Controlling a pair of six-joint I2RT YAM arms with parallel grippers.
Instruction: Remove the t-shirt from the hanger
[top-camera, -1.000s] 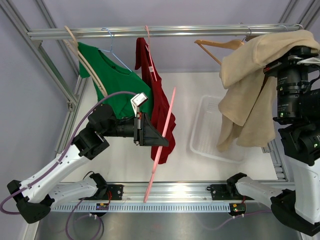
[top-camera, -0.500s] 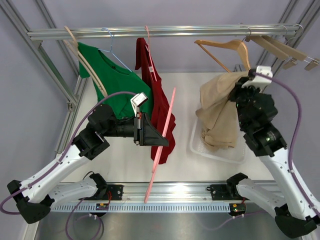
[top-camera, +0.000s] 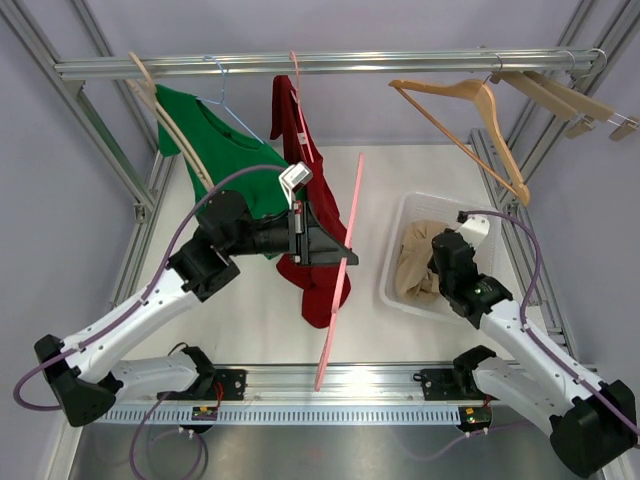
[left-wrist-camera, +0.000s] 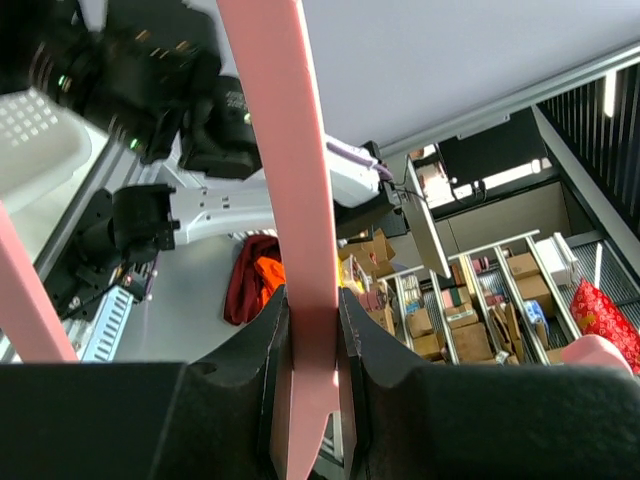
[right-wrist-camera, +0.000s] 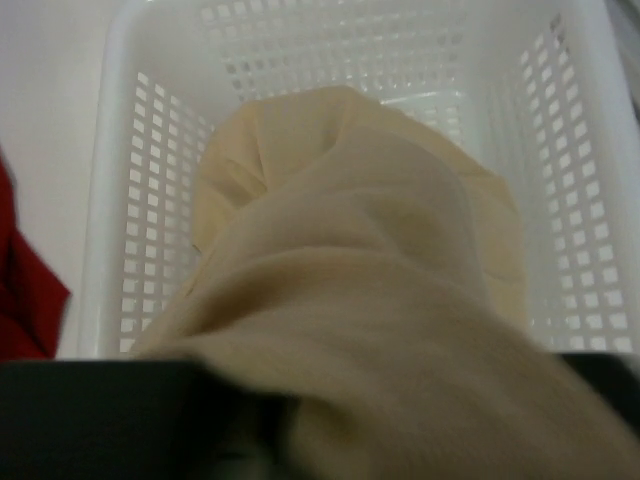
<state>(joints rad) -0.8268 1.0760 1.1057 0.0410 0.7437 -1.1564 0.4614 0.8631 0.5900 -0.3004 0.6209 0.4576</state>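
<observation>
A beige t-shirt (top-camera: 413, 268) lies bunched in the white basket (top-camera: 392, 262). It fills the right wrist view (right-wrist-camera: 360, 250) and covers my right fingers. My right gripper (top-camera: 434, 270) sits low in the basket, starting to open on the cloth. The wooden hanger (top-camera: 470, 95) it came from hangs bare on the rail (top-camera: 330, 64). My left gripper (top-camera: 345, 258) is shut on the arm of a pink hanger (top-camera: 342, 290), seen pinched between the jaws in the left wrist view (left-wrist-camera: 300, 200). A red t-shirt (top-camera: 312, 285) still hangs from another pink hanger.
A green t-shirt (top-camera: 225, 150) hangs on a hanger at the rail's left end. More bare wooden hangers (top-camera: 570, 95) hang at the right end. Metal frame posts stand at both sides. The basket's perforated walls (right-wrist-camera: 575, 150) surround the beige cloth.
My right arm came down from the rail with the beige t-shirt and lowered it into the basket. My left gripper moved up and right with the pink hanger.
</observation>
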